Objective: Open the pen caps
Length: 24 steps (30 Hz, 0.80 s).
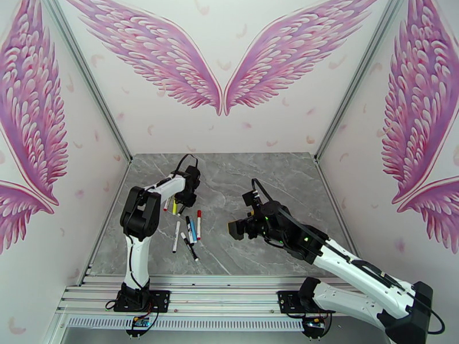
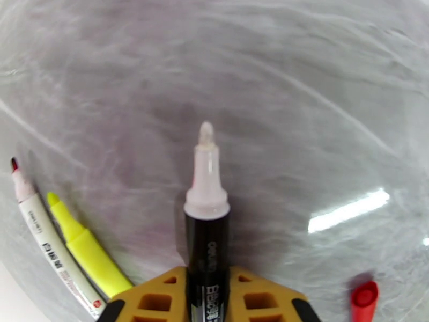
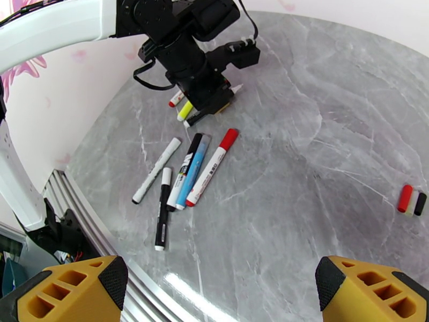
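Note:
My left gripper (image 3: 214,100) is shut on a black-barrelled pen (image 2: 207,248), whose bare white tip (image 2: 206,140) points away over the table. An uncapped white pen with a red tip (image 2: 40,232) and an uncapped yellow highlighter (image 2: 88,253) lie just left of it. Several more pens (image 3: 185,173) lie in a loose group mid-table, one with a red cap (image 3: 229,138) on. Three loose pen caps (image 3: 412,199), red, white and black, lie side by side at the right. My right gripper (image 3: 214,285) hovers open above the table, holding nothing.
The grey marble table (image 1: 275,179) is walled in on three sides. A metal rail (image 1: 218,293) runs along the near edge by the arm bases. The right arm (image 1: 321,253) reaches in low over the table's right half.

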{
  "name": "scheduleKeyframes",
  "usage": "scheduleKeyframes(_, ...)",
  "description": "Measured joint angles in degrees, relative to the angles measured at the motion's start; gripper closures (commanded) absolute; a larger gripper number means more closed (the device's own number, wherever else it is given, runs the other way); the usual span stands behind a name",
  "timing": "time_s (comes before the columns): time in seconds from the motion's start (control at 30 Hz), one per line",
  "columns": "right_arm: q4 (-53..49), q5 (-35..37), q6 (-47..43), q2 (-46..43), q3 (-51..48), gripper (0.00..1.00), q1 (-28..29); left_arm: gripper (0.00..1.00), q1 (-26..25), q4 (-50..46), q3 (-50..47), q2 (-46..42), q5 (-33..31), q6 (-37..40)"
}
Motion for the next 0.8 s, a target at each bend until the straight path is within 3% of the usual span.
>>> scheduleKeyframes(0.27,0.02,0.00,0.02,0.07,-0.07,0.01,0.00,0.82,2.12,-0.04,0.63,0.00,-3.72,-4.22)
scheduleKeyframes(0.63,0.00,0.00,0.22,0.07,-0.07,0.01,0.00,0.67,2.10,-0.22,1.22,0.39,-5.03,-6.23)
scheduleKeyframes(0.8,0.00,0.00,0.22,0.13,-0.07,0.01,0.00,0.66,2.08,-0.24,1.27,0.39,-5.05,-6.69)
